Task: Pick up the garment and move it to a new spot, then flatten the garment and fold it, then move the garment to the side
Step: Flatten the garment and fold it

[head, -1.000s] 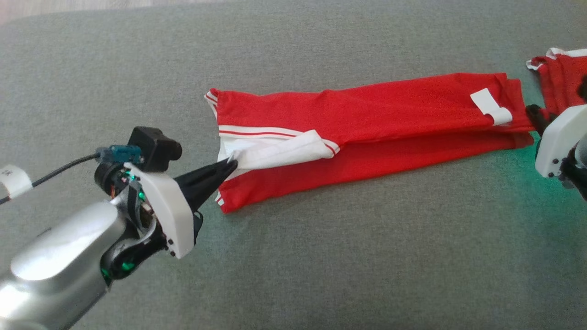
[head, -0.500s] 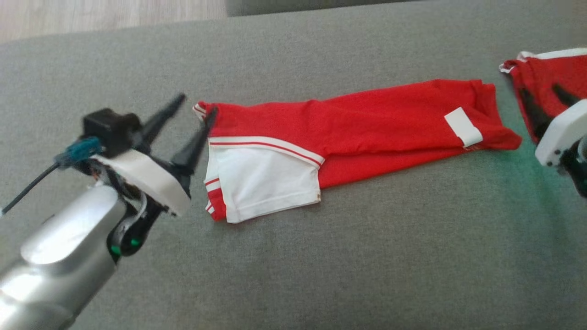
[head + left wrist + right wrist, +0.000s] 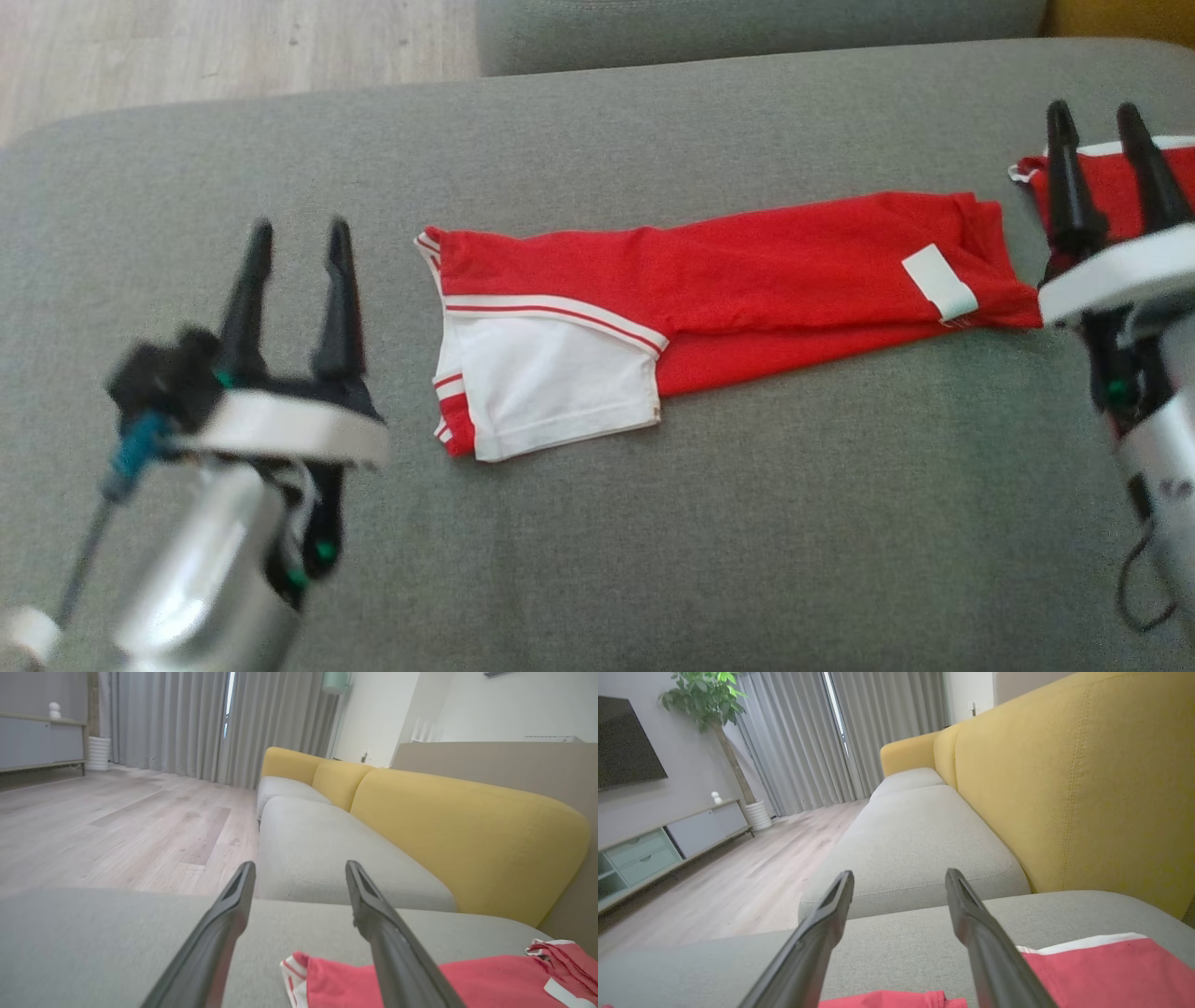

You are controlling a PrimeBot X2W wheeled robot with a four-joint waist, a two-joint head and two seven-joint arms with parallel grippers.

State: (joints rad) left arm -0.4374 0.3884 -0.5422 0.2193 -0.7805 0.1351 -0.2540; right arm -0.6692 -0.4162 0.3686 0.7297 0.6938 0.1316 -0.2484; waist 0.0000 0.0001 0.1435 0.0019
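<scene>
Left claw [image 3: 297, 229] apart, empty, just beside the garment's left end, not touching. Garment [image 3: 747, 266] lies as a long folded strip across the grey sofa seat [image 3: 653, 523], with the white sleeve [image 3: 551, 373] turned over its left end. Risk: a pinch there takes only the top layer or the sleeve flap, and the fold opens on lift. Thin cloth on a soft cushion, so fingertips may snag upholstery instead. Right claw [image 3: 1094, 117] also apart, empty, just past the strip's right end, in front of a second red cloth [image 3: 1116, 191]; can't tell if it's a separate piece. Closing there could grab the wrong one and drag both.
</scene>
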